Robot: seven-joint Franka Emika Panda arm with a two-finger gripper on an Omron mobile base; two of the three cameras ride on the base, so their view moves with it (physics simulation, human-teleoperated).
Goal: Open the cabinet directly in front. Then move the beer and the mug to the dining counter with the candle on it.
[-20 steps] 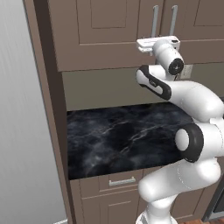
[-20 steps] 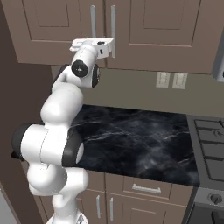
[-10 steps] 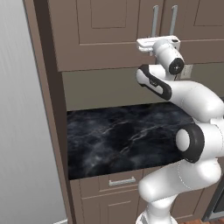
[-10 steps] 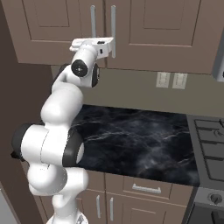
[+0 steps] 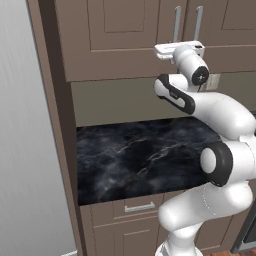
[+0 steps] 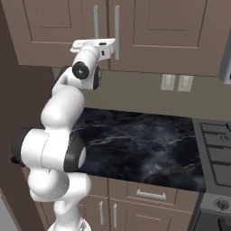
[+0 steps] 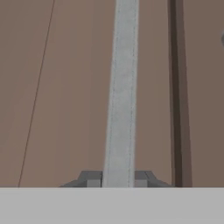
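The brown wooden cabinet (image 5: 120,35) hangs on the wall straight ahead, both doors closed. My gripper (image 7: 118,178) is raised to the lower end of the left silver bar handle (image 7: 121,87). Its dark fingertips (image 7: 89,179) are shut on the bar from both sides. In the base views the white hand (image 5: 178,49) (image 6: 94,45) covers the bottom of that handle (image 6: 95,20). The right handle (image 6: 117,27) stands free beside it. The door seam (image 7: 177,87) runs close by the gripped bar. The beer, the mug, the candle and the dining counter are out of view.
A black marble worktop (image 5: 140,160) (image 6: 149,149) lies below the cabinet over brown drawers with short handles (image 6: 150,195). A tall brown side panel (image 5: 55,125) and a grey wall close off the left. A stove (image 6: 216,149) sits at the right, with wall outlets (image 6: 176,82) above the worktop.
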